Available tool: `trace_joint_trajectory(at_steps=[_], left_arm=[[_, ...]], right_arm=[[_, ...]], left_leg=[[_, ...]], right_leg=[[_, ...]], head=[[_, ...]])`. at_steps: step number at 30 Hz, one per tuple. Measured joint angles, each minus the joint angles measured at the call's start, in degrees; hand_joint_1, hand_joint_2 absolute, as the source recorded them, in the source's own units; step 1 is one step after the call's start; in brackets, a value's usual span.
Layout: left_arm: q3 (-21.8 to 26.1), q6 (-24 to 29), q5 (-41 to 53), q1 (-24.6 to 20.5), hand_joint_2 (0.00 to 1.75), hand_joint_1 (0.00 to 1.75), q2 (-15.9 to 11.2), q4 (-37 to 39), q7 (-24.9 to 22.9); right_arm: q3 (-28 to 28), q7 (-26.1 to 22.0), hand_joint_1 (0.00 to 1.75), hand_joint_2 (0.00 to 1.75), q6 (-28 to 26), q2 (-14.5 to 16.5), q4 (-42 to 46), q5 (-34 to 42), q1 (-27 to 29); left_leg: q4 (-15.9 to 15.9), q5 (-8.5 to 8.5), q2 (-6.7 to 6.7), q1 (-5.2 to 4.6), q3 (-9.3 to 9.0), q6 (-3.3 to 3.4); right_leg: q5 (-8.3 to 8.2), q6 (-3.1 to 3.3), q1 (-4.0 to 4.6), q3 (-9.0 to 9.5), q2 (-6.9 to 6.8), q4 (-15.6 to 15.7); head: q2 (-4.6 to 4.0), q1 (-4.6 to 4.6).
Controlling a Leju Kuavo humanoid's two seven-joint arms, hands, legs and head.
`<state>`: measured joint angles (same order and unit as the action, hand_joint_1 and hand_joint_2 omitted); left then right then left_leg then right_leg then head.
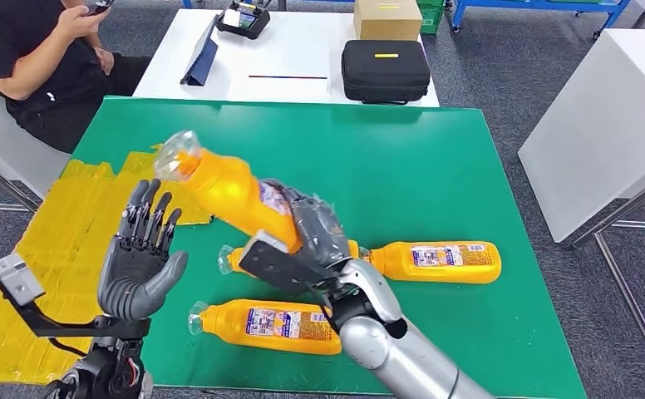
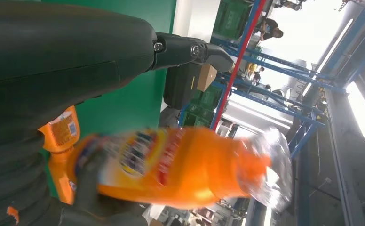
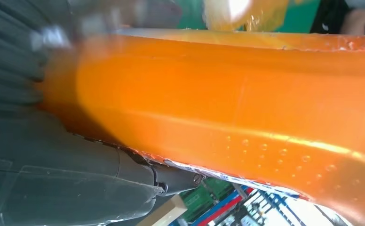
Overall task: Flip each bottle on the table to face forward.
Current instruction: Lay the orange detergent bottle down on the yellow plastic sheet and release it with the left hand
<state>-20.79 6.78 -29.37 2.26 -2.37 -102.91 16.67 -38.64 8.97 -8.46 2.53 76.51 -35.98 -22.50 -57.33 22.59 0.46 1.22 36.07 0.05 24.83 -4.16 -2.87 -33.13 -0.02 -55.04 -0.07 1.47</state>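
My right hand [image 1: 312, 226] grips an orange bottle [image 1: 224, 189] with a clear cap, raised above the green table [image 1: 402, 150] and tilted with its cap up to the left. The same bottle [image 2: 180, 162] is blurred in the left wrist view and its orange side [image 3: 227, 103] is close up in the right wrist view. My left hand [image 1: 142, 258] is held up open just left of the lifted bottle, fingers apart, holding nothing. Three more orange bottles lie on the table: one at the front [image 1: 269, 324], one at the right [image 1: 435, 262], one partly hidden behind my right hand [image 1: 234, 259].
A yellow sheet [image 1: 61, 241] covers the table's left side. Behind it is a white table with a black case [image 1: 385, 70], a cardboard box [image 1: 387, 18] and a tablet [image 1: 201, 55]. A person in black [image 1: 45, 58] sits at the back left. A white cabinet [image 1: 602, 125] stands at the right.
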Motion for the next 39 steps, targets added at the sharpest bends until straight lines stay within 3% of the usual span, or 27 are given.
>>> trace_joint_trajectory(at_steps=[11,18,28,32,33,39], left_arm=[[-0.7,0.9,-2.3,-4.4,1.75,0.0,0.9,3.2,-0.2],[-1.2,3.7,-1.8,-4.5,1.75,0.0,0.9,3.6,-0.2],[-2.5,5.2,-1.1,-4.6,1.75,0.0,1.2,3.7,-1.3],[-2.7,5.1,-0.8,-4.6,1.75,1.68,1.2,3.7,-1.4],[-2.8,5.0,-0.7,-4.6,1.75,1.75,1.2,3.7,-1.4],[-3.0,4.3,-0.5,-3.8,1.75,1.75,1.2,3.7,0.3]], right_arm=[[-7.2,-1.1,1.75,1.75,0.5,3.8,-7.0,-7.3,-1.4],[-10.4,0.1,1.75,1.75,-0.2,4.9,-8.5,-12.7,-2.0],[-11.7,0.2,1.75,1.75,-0.1,5.8,-8.5,-13.1,-4.0],[-12.0,0.2,1.75,1.75,0.1,5.9,-8.4,-12.3,-4.2],[-12.2,0.2,1.75,1.75,0.2,5.9,-8.3,-12.0,-4.3],[-12.9,0.6,1.75,1.75,1.0,5.9,-7.5,-10.3,-4.5]], left_leg=[[0.0,0.0,0.01,0.02,0.03,0.0],[0.0,0.0,0.01,0.01,0.07,0.0],[0.0,-0.01,0.01,0.02,0.07,0.0],[0.0,0.0,0.01,0.02,0.07,0.0],[0.0,0.0,0.01,0.02,0.07,0.0],[0.0,0.0,0.01,0.02,0.07,0.0]], right_leg=[[0.0,0.0,0.01,-0.04,0.0,0.0],[0.0,0.0,0.01,-0.09,0.01,0.0],[0.0,0.0,0.01,-0.1,0.01,0.0],[0.0,0.0,0.01,-0.1,0.01,0.0],[0.0,0.0,0.01,-0.1,0.01,0.0],[0.0,0.0,0.01,-0.1,0.01,0.0]], head=[[0.0,-0.01],[0.0,0.01],[0.0,-0.01],[0.0,-0.01],[0.0,-0.01],[0.0,-0.01]])
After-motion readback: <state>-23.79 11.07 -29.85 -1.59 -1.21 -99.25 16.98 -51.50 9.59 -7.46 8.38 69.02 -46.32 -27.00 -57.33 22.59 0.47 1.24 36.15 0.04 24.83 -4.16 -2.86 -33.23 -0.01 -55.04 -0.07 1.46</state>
